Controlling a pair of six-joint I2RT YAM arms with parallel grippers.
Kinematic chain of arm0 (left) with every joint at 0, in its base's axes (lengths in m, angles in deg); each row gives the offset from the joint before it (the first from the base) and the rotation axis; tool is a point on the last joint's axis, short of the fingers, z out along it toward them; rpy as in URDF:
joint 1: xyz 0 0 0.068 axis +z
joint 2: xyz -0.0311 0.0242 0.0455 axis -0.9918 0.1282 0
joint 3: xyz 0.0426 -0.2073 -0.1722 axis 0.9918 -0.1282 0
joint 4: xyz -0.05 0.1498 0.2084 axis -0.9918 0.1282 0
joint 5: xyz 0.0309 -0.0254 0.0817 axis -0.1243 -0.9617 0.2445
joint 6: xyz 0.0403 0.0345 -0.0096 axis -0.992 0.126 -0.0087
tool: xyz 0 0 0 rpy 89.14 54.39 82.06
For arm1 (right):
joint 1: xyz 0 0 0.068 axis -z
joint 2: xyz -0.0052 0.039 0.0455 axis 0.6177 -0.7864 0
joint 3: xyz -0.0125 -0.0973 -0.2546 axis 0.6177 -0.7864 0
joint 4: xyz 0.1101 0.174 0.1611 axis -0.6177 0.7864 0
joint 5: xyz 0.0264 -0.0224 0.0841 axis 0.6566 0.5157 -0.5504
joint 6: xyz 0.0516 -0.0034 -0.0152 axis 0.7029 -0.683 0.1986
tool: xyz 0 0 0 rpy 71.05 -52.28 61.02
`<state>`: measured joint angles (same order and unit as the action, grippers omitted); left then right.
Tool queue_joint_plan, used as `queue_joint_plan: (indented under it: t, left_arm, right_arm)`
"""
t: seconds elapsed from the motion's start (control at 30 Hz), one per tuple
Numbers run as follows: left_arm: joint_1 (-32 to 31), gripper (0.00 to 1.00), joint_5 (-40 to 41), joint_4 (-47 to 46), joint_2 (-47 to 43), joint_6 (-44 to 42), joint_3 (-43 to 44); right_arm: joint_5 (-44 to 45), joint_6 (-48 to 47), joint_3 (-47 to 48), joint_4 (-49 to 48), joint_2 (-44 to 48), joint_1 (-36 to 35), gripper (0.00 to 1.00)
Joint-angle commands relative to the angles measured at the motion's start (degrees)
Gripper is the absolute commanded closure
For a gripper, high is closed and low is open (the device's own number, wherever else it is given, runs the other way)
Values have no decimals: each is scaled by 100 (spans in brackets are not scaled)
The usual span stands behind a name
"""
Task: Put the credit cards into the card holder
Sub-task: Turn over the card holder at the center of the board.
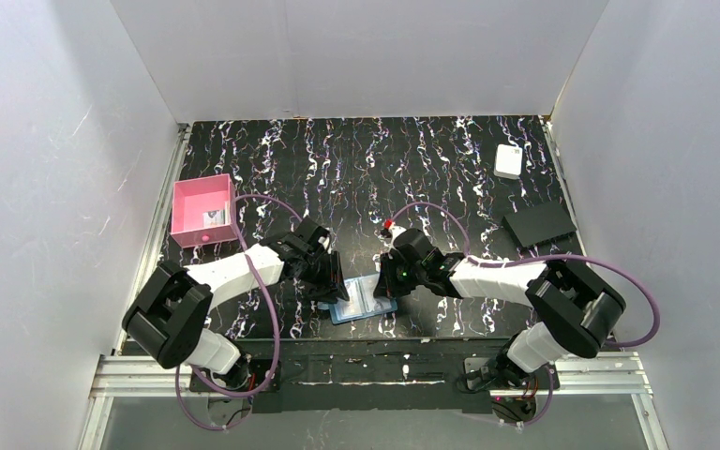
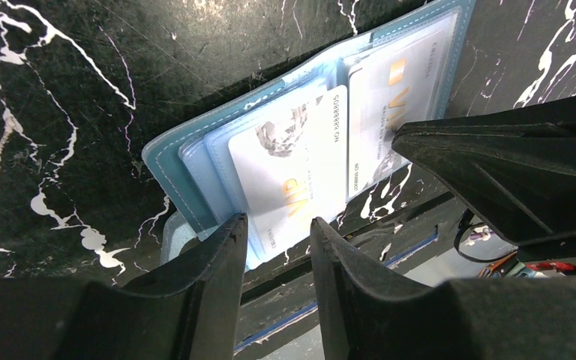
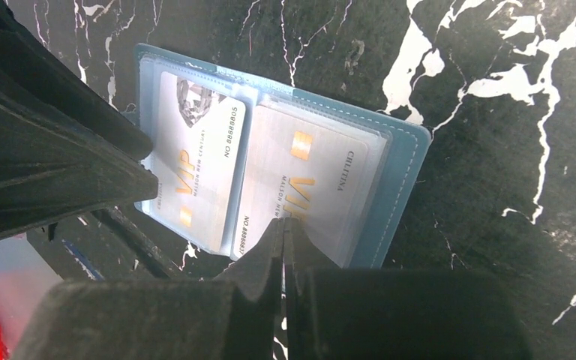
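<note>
Top external view, item one: card holder [image 1: 364,298], teal, lying open and flat on the desk [image 1: 450,169] at 6 o'clock, near the front edge, with both arms converged on it.

Item two: credit cards, two counted.
- The left card [image 2: 292,169], marked VIP, sits in the holder's left clear sleeve. Its near end seems to project a little toward the arms.
- The right card [image 3: 315,180] sits in the right sleeve and looks nearly home.

Step in hand (my reading): final seating of the cards, not fetching. The next move calls for a short, flat push toward 12 o'clock while the holder is kept from sliding.

Item three: left pincer [image 2: 277,225], released, its jaws a narrow gap apart. They hover just over the projecting end of the left card and grasp nothing I can see.

Item four: right pincer [image 3: 285,223], clenched with its tips together on nothing. The tips rest on or just above the near edge of the right card; I cannot tell whether they touch it.

Sundries:
- Pink tray [image 1: 192,202] at 9 o'clock, holding a small pale object too small to identify.
- White box [image 1: 508,161] at 2 o'clock.
- Black rectangle [image 1: 539,225] at 3 o'clock.
</note>
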<state>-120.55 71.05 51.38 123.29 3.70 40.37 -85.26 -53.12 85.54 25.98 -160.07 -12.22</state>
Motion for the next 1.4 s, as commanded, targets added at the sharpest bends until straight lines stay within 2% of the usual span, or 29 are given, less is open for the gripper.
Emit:
queue_joint_plan:
  t: [0.0, 0.27, 0.47, 0.9, 1.0, 1.13, 1.2, 1.3, 1.37]
  left_arm:
    - [-52, 63, 64, 76, 1, -1, -59]
    - [-94, 58, 141, 38, -182, 62, -193]
    - [-125, 58, 24, -131, -17, 90, -128]
    - [-317, 64, -124, -397, -367, 129, 70]
    - [-339, 64, -125, -418, -355, 132, 118]
    - [-365, 71, -140, -441, -209, 116, 202]
    - [-384, 71, -135, -460, -164, 122, 225]
    - [-430, 64, -138, -481, -100, 91, 288]
    - [-436, 63, -134, -481, -63, 70, 311]
  right_arm:
    - [61, 41, -34, -209, -139, -8, 95]
    - [69, 36, -60, -226, -151, -8, 95]
    - [1, 41, -46, -260, -206, -8, 95]
    - [-96, 96, -63, -332, -190, -8, 96]
    - [-99, 119, -55, -294, -121, -8, 93]
    - [-99, 130, -14, -237, -64, -8, 89]
    - [-87, 127, 10, -188, -24, -8, 88]
    - [-30, 142, 29, -104, 108, -2, 83]
    - [-13, 146, 26, -64, 155, 1, 82]
